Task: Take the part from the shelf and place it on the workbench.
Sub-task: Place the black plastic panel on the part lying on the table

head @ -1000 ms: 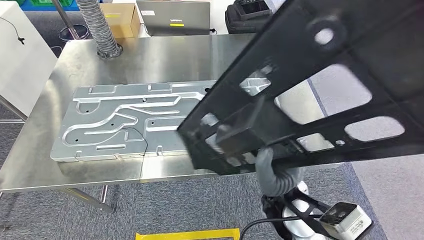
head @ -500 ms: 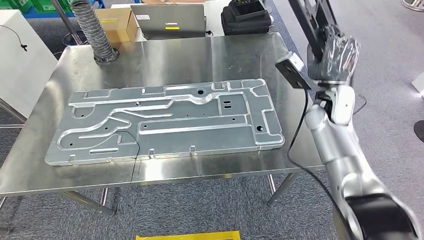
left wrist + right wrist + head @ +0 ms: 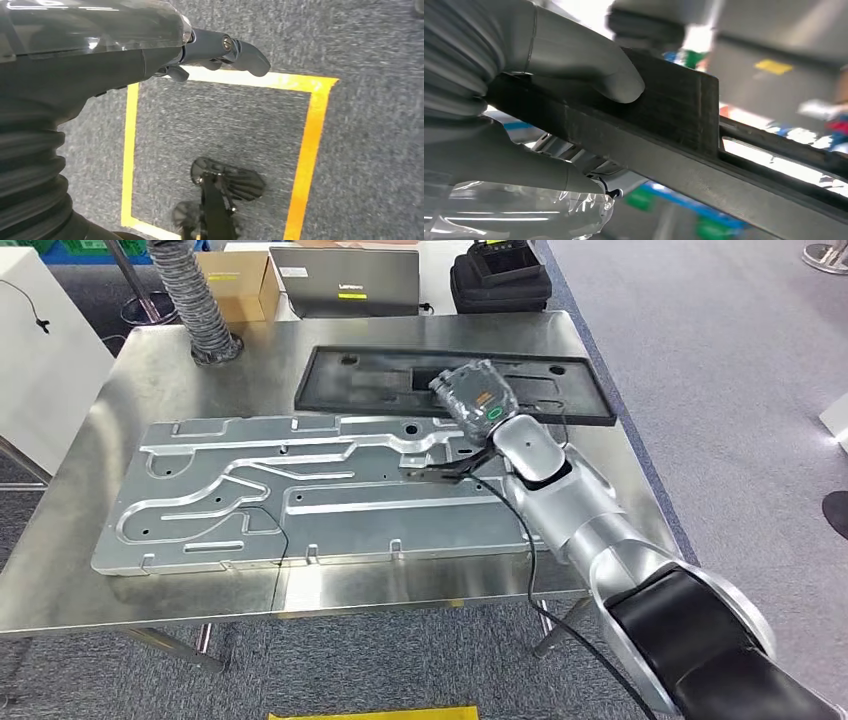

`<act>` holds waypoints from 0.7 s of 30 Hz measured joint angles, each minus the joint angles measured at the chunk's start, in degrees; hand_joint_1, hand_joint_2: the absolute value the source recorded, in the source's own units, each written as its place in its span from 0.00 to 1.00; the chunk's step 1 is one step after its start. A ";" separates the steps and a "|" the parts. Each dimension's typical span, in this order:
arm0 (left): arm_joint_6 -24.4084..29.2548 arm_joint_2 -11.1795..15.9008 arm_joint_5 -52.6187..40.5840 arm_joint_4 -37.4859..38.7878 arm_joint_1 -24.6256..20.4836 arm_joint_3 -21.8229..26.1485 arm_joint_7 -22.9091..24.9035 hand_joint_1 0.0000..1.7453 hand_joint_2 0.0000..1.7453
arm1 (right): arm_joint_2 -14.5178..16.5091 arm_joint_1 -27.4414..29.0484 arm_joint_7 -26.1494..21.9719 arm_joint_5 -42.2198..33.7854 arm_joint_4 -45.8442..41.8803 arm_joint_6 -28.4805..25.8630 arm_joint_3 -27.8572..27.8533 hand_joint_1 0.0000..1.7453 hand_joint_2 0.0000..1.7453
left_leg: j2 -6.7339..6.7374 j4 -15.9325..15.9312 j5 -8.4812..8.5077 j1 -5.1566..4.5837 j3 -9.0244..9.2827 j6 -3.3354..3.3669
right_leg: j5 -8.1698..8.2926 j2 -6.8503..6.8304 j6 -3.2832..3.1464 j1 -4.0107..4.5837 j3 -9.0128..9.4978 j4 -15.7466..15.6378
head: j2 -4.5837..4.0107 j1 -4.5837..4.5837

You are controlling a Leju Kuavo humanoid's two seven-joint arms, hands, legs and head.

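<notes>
The part (image 3: 400,380) is a long, flat black frame, matte, with rectangular cutouts and a raised rim; it is held in the air over the far side of the steel workbench (image 3: 110,580), just behind a large silver stamped panel (image 3: 300,490) with pressed grooves and small holes. The right hand (image 3: 478,400), wrapped in clear plastic, grips the part's near edge; the right wrist view shows its grey thumb (image 3: 594,70) pressed on a black upright tab. The left hand (image 3: 220,50) hangs over grey carpet (image 3: 375,75) with yellow tape (image 3: 305,165), fingers apart, holding nothing
</notes>
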 joint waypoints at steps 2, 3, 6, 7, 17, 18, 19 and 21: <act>0.04 -0.01 -0.14 0.00 0.11 0.01 -0.45 0.00 1.00 | 0.96 0.53 -1.69 -0.45 1.32 0.20 1.97 1.00 1.00 | -0.26 0.15 -0.20 0.03 0.05 -0.02 | -1.14 -0.01 0.32 -0.31 -3.32 5.55 | 0.00 0.00; 0.06 -0.01 -0.21 0.00 0.19 0.02 -0.63 0.00 1.00 | 1.44 0.78 -2.51 -0.85 1.86 0.39 2.72 1.00 1.00 | -0.39 0.28 -0.35 0.05 0.11 -0.11 | 0.08 -0.03 0.38 -0.44 -3.45 4.95 | 0.00 0.00; 0.09 -0.04 -0.60 0.00 0.27 0.02 -1.09 0.00 1.00 | 2.87 1.09 -4.46 -2.40 2.98 1.03 4.12 1.00 1.00 | -0.55 0.93 -1.06 -0.05 0.30 -0.78 | 6.48 -0.14 0.03 -0.48 0.89 -6.27 | 0.00 0.00; 0.09 -0.04 -0.69 0.00 0.22 0.03 -1.25 0.00 1.00 | 3.37 1.16 -4.86 -2.85 3.28 1.19 4.43 1.00 1.00 | -0.52 1.11 -1.26 -0.14 0.27 -1.07 | 7.54 -0.14 -0.24 -0.36 2.03 -9.05 | 0.00 0.00; -0.75 -0.18 -1.86 0.00 0.24 0.04 -2.77 0.00 1.00 | 5.33 4.20 -8.71 -10.72 5.14 1.61 5.31 0.00 0.00 | -0.03 17.65 -9.15 0.21 -7.36 -3.42 | 7.97 -0.26 -2.70 -0.15 3.52 -11.60 | 0.00 0.00; -0.75 -0.18 -2.00 0.00 0.29 0.04 -2.76 0.00 1.00 | 5.33 4.77 -9.10 -11.45 5.33 1.64 5.27 0.00 0.00 | -0.02 17.87 -8.56 0.21 -7.59 -3.42 | 7.92 -0.26 -2.68 -0.13 3.56 -11.57 | 0.00 0.00; -0.72 -0.18 -2.11 0.00 0.33 0.04 -2.74 0.00 1.00 | 5.36 5.25 -9.45 -12.10 5.50 1.65 5.19 0.00 0.00 | -0.01 15.79 -6.99 0.23 -6.68 -3.36 | 7.86 -0.22 -2.62 -0.12 3.61 -11.52 | 0.00 0.00; -0.63 -0.18 -2.34 0.00 0.27 0.04 -2.73 0.00 1.00 | 5.49 5.77 -10.02 -13.44 5.75 1.63 4.89 0.00 0.00 | 0.01 7.67 -3.19 0.26 -2.73 -3.13 | 7.62 -0.06 -2.28 -0.03 3.66 -11.27 | 0.00 0.00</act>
